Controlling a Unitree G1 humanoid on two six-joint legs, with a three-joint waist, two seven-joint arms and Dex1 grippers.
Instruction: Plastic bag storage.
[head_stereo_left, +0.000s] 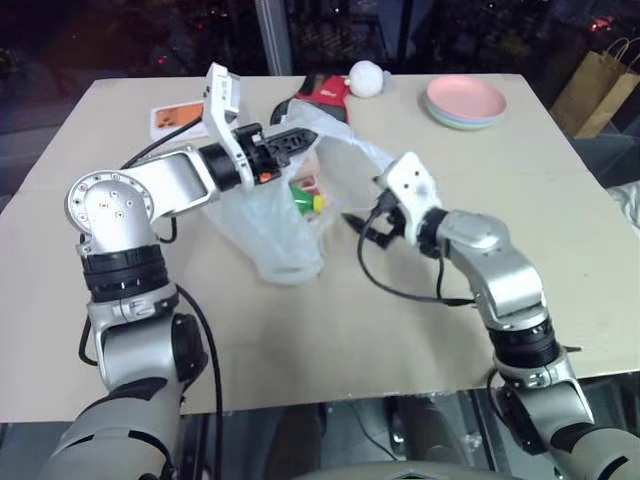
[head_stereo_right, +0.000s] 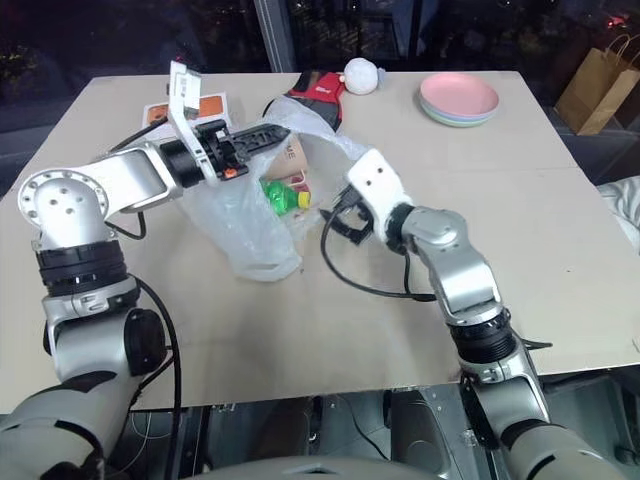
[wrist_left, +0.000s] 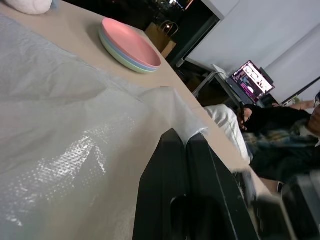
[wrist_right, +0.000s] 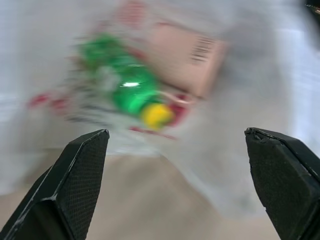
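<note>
Translucent bag (head_stereo_left: 262, 215) lies mid-table, and we see a green bottle (head_stereo_right: 280, 195) and a box (wrist_right: 187, 57) inside. Our left gripper (head_stereo_left: 300, 140) clenches its raised edge; right gripper (head_stereo_left: 360, 228) hovers beside it, fingers spread, empty.

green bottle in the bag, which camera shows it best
The right wrist view: the green bottle with its yellow cap looms large through the plastic bag, though blurred. Both eye views show it small inside the bag. The left wrist view shows bag film, not the bottle.
</note>
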